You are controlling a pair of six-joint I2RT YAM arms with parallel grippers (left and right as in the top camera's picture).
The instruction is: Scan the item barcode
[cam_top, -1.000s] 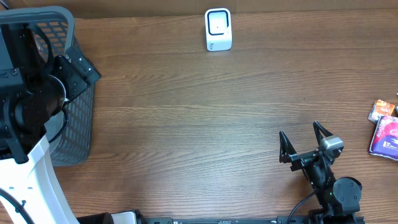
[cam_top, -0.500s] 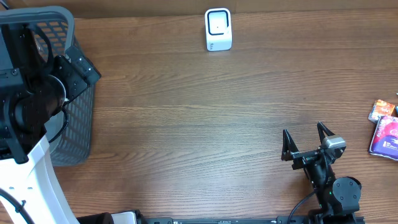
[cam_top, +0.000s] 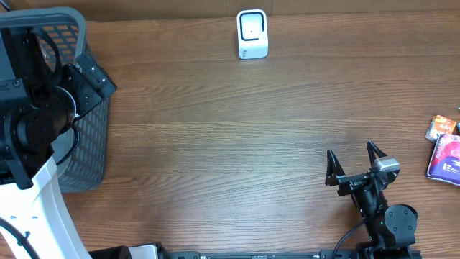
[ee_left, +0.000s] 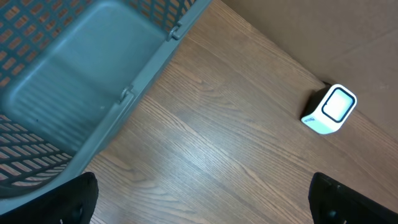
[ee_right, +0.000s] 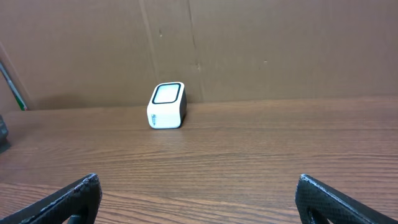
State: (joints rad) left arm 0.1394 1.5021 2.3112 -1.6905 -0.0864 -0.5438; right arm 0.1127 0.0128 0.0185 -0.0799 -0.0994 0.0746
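The scanner [cam_top: 252, 34] is a small white block with a dark-framed pale window on its face. It stands upright at the far edge of the worktop [cam_top: 237, 144], near the middle. Well apart from it, at the right edge, a purple and pink packet [cam_top: 445, 158] lies flat, partly cut off by the frame, with a smaller orange and blue pack [cam_top: 440, 127] just beyond it.

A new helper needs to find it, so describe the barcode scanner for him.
Look along the far edge of the wooden table. The scanner stands there alone: a small white box with a dark-rimmed window, unlike the colourful packets at right.
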